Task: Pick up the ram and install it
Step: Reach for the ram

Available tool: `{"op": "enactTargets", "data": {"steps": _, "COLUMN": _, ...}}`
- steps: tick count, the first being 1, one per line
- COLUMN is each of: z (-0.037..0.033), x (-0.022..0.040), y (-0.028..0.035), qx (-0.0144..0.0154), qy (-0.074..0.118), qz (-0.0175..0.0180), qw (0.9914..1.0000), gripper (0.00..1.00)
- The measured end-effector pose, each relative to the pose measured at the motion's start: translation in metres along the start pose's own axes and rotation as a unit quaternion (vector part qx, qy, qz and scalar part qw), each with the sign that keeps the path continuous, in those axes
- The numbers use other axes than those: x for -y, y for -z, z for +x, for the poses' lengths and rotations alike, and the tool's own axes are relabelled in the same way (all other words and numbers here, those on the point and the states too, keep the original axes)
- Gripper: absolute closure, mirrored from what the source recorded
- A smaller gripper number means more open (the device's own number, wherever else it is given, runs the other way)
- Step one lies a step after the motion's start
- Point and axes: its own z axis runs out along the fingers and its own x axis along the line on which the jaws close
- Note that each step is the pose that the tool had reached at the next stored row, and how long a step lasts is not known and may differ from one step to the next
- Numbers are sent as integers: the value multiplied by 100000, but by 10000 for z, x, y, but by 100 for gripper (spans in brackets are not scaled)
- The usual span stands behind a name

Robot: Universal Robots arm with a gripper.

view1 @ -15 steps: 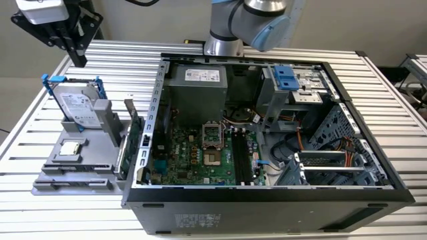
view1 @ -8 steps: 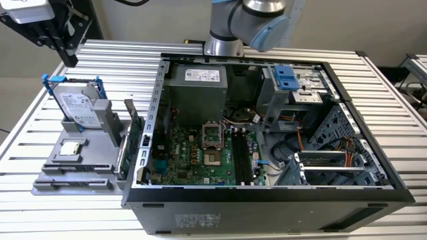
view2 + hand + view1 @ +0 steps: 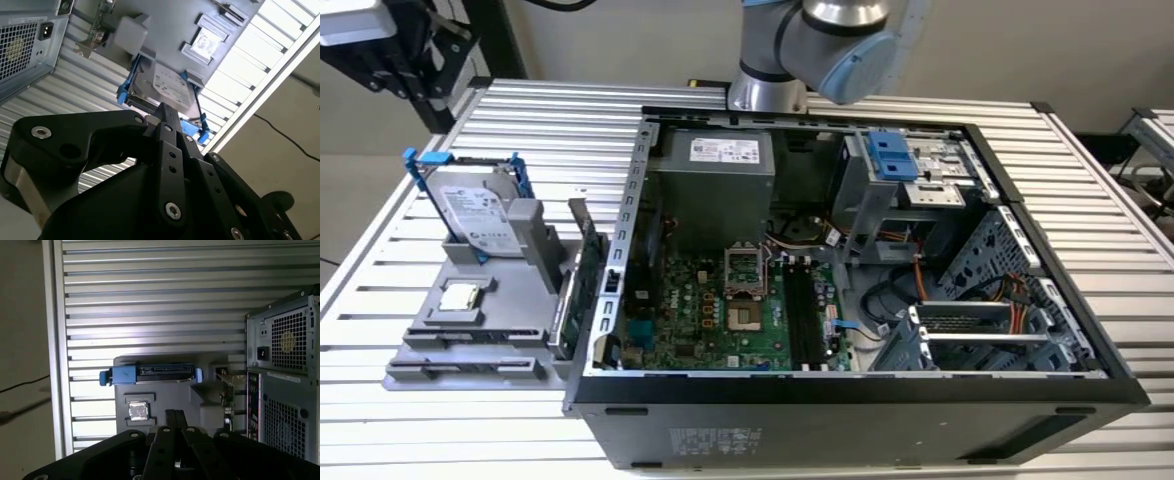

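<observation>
Jaws of my tool sit together, gripping nothing, above the grey holder on the slatted bench. The ram, as far as I can tell, stands on edge along that holder's side, at nine o'clock of the open computer case in the exterior view.

The arm (grey joint, blue cap) stands high in the exterior view; its black pincer is closed, fingertips together.
</observation>
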Motion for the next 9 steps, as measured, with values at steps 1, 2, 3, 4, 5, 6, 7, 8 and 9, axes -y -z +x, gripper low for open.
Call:
{"op": "enactTargets", "data": {"steps": 1, "z": 23, "x": 1, "y": 1, "qx": -2, "qy": 6, "qz": 1, "qw": 100000, "gripper": 100}}
{"op": "enactTargets", "data": {"steps": 2, "z": 45, "x": 2, "y": 1, "qx": 2, "qy": 15, "qz": -2, "qw": 100000, "gripper": 100}}
{"op": "enactTargets", "data": {"steps": 3, "z": 66, "x": 3, "y": 1, "qx": 1, "qy": 25, "qz": -4, "qw": 100000, "gripper": 100}}
{"op": "enactTargets", "data": {"steps": 4, "z": 88, "x": 4, "y": 2, "qx": -3, "qy": 32, "qz": 0, "qw": 100000, "gripper": 100}}
{"op": "enactTargets", "data": {"steps": 5, "z": 109, "x": 5, "y": 2, "qx": -5, "qy": 40, "qz": 2, "qw": 100000, "gripper": 100}}
{"op": "enactTargets", "data": {"steps": 6, "z": 124, "x": 6, "y": 2, "qx": -4, "qy": 46, "qz": -2, "qw": 100000, "gripper": 100}}
{"op": "enactTargets", "data": {"steps": 7, "z": 137, "x": 7, "y": 3, "qx": -3, "qy": 54, "qz": -1, "qw": 100000, "gripper": 100}}
{"op": "enactTargets", "data": {"steps": 8, "z": 149, "x": 7, "y": 3, "qx": -4, "qy": 62, "qz": -1, "qw": 100000, "gripper": 100}}
{"op": "enactTargets", "data": {"steps": 9, "z": 160, "x": 7, "y": 3, "qx": -4, "qy": 74, "qz": -2, "qw": 100000, "gripper": 100}}
